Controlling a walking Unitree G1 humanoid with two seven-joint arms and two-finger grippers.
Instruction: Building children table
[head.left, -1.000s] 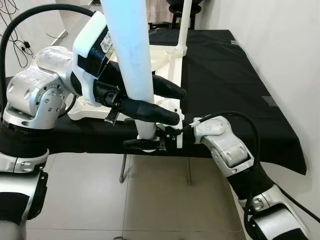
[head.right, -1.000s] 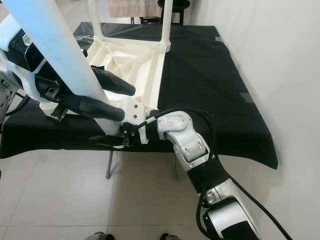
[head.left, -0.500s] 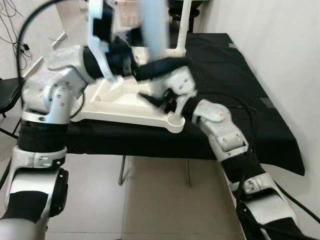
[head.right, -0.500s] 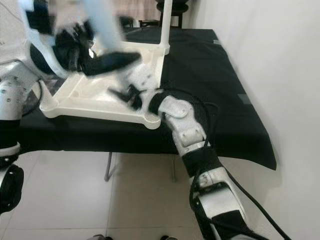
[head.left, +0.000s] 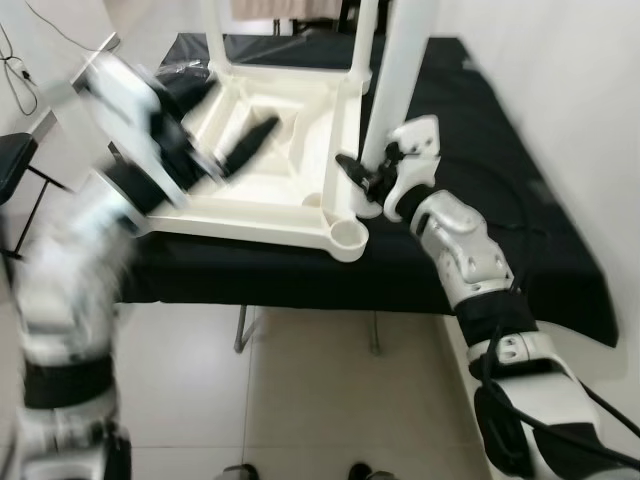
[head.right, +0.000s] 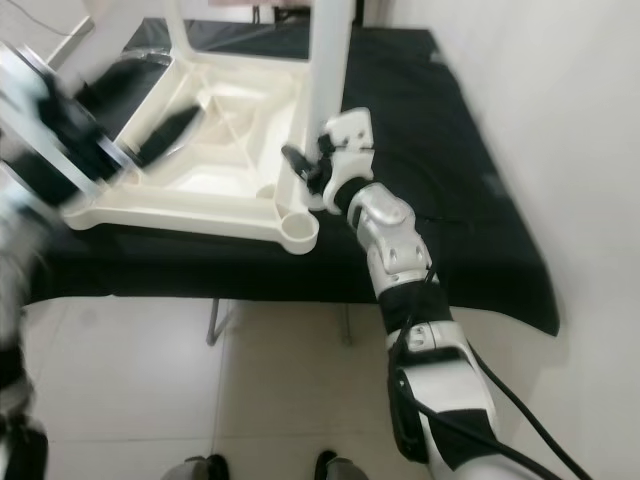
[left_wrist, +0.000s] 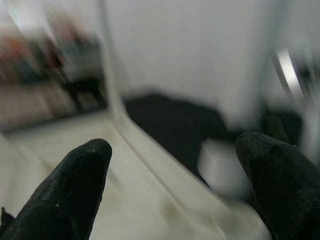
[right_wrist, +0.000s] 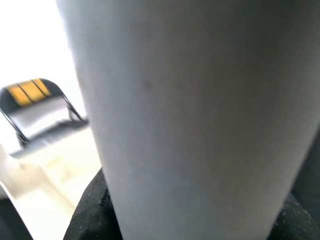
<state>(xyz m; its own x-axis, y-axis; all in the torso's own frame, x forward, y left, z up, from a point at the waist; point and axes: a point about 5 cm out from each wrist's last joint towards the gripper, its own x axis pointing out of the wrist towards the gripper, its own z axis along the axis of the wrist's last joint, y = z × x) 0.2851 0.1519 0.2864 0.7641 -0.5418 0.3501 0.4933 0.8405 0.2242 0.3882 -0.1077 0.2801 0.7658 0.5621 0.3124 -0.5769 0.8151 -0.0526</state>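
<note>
Black-clothed bench (head.left: 470, 130), upturned table top (head.left: 270, 160) at its edge; right gripper (head.left: 365, 180) jaws around leg (head.left: 400, 70), left gripper (head.left: 245, 150) jaws wide.

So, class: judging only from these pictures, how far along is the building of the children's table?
Done: two far legs stand in the upturned tabletop. In hand: the right gripper clasps a third leg at its base. Left: the near corner socket is empty; the left gripper, open, holds nothing.

Left arm (head.left: 120, 190) motion-blurred; white table leg (head.left: 405, 70) cut off above.
</note>
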